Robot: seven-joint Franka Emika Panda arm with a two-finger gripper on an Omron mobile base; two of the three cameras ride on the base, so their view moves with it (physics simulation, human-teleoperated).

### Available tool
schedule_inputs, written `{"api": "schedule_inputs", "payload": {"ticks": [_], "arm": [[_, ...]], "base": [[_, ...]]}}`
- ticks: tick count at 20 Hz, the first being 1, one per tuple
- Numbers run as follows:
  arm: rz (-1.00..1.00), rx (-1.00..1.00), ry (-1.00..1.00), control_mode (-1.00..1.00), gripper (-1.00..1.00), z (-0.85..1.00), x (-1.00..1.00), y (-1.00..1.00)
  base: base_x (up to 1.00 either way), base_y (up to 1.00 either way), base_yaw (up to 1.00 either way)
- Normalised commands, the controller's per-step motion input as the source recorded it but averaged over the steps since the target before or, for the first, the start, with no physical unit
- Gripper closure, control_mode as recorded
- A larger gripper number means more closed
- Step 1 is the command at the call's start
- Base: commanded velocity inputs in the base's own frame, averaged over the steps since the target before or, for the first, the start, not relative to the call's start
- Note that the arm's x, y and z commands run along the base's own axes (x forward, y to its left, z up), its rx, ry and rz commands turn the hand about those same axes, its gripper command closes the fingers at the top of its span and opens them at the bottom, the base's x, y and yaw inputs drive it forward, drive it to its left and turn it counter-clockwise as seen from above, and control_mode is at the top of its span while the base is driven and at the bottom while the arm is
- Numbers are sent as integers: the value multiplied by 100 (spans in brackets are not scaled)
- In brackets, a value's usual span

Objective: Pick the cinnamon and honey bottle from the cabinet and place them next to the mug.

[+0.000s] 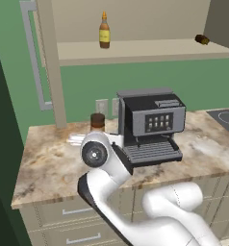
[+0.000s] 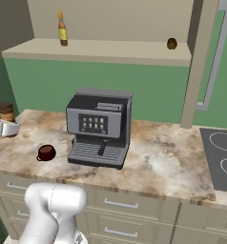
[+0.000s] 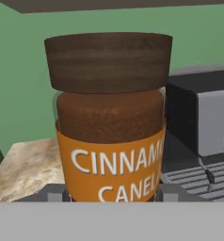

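- The white robot arm reaches over the marble-patterned stone counter [image 2: 172, 167], and its two-finger gripper [image 3: 113, 196] is closed around the cinnamon [image 3: 111, 117], a dark brown cylindrical jar with a dark wooden-looking cap and an orange band.
- The jar stands upright between the fingers, at the left end of the counter, near the green wall; the cinnamon [image 1: 97, 122] shows just behind the arm's dark round joint, and again at the left edge as the cinnamon [image 2: 6, 112].
- I cannot tell if the bottom of the jar touches the counter.
- The mug [image 2: 46, 152], a small squat dark red-brown cup, sits on the counter in front of the jar, just beside the left side of the black and grey coffee machine [image 2: 100, 126].
- Higher and farther, the beige cabinet [image 1: 135, 50] is open, with its long grey bar handle [image 1: 33, 57] at the side.
- The honey bottle [image 1: 104, 31], slim and amber with a yellow label, stands upright on the shelf board.
- A small dark round object [image 1: 201, 39] lies on the same shelf, well apart from the bottle.
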Motion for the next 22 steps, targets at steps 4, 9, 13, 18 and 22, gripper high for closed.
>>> {"api": "schedule_inputs", "payload": {"ticks": [4, 9, 13, 18, 22], "arm": [[-7, 0, 9, -100, 100, -74, 17, 62], [-8, -1, 9, -100, 100, -50, 30, 42], [-13, -9, 8, -100, 100, -8, 32, 1], [-15, -7, 8, -100, 100, -7, 37, 0], [-22, -1, 1, -100, 100, -10, 27, 0]], "base": [[0, 0, 0], [0, 0, 0], [0, 0, 0], [0, 0, 0], [0, 0, 0]]}}
